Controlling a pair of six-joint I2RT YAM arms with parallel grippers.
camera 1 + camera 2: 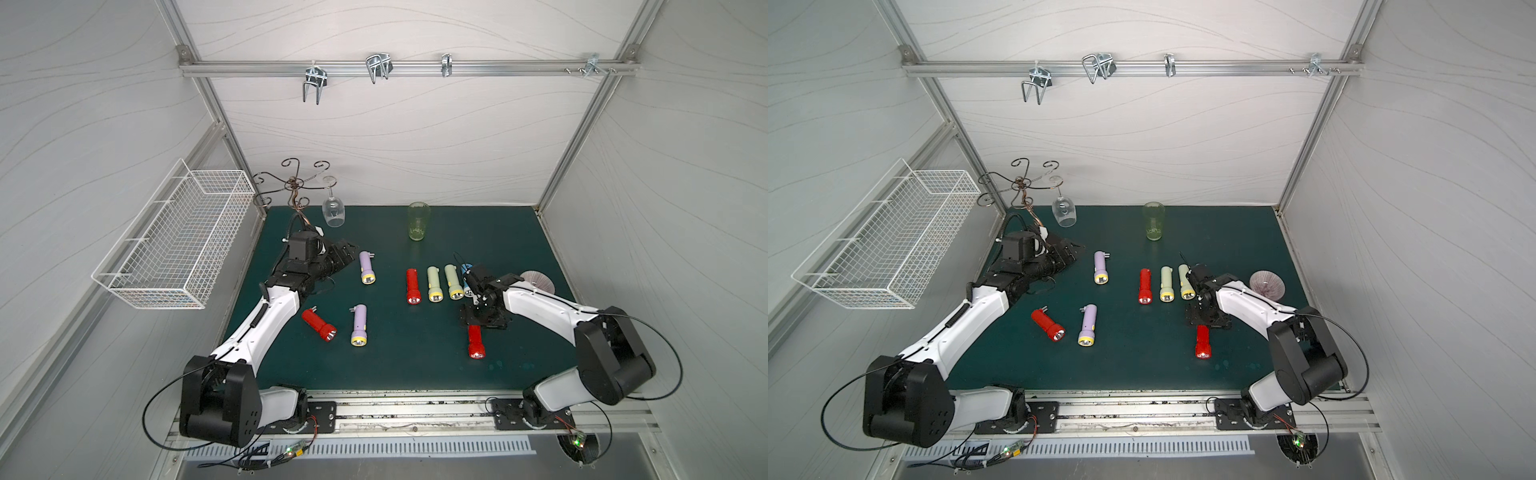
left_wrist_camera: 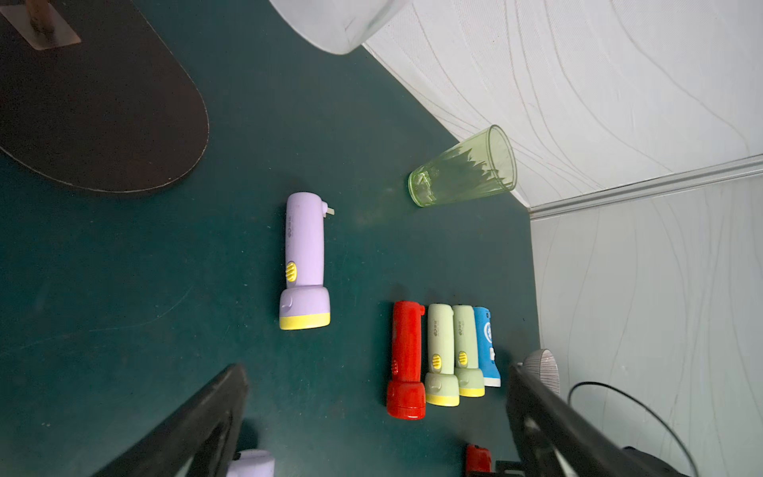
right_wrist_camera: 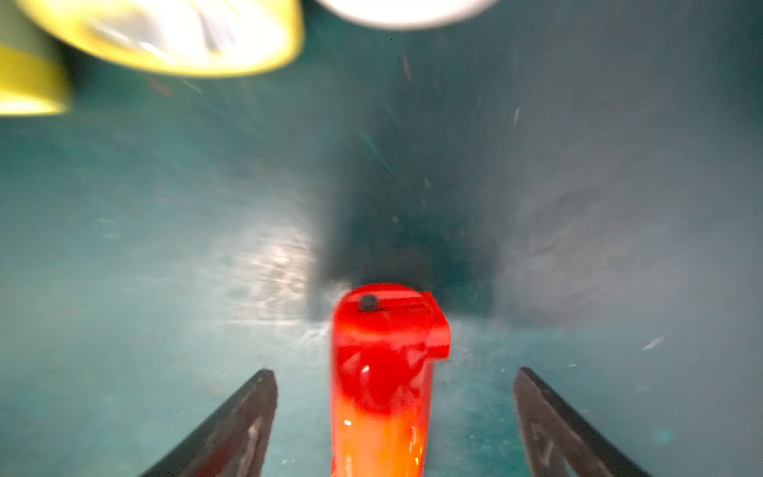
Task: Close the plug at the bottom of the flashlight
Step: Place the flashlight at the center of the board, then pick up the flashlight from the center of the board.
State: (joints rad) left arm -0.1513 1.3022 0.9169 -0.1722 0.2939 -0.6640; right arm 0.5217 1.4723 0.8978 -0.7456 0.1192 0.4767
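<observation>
right gripper [image 3: 394,373]: jaws gaping, straddling glossy red plastic flashlight [image 3: 384,413] untouched, probably lining up on plug end [image 3: 388,307].
left gripper [image 2: 377,371]: gaping, idling.

The dark green tabletop mat [image 1: 415,370] carries eight plastic flashlights, all lying flat. On the left lie a far lilac yellow-headed flashlight [image 1: 367,268], a near lilac yellow-headed flashlight [image 1: 359,325] and a slanted red flashlight [image 1: 318,325]. Right of centre is a side-by-side row (heads toward the front edge): a red row flashlight [image 1: 412,286], a pale green flashlight [image 1: 434,284], a second pale green flashlight [image 1: 453,282] and a blue flashlight [image 2: 486,347]. A lone red flashlight [image 1: 476,343] lies nearer the front. A green glass tumbler [image 1: 419,221] stands upright at the back. A striped round bowl [image 1: 538,281] sits near the right edge, and a dark oval rack base [image 2: 103,115] is at the back left.
</observation>
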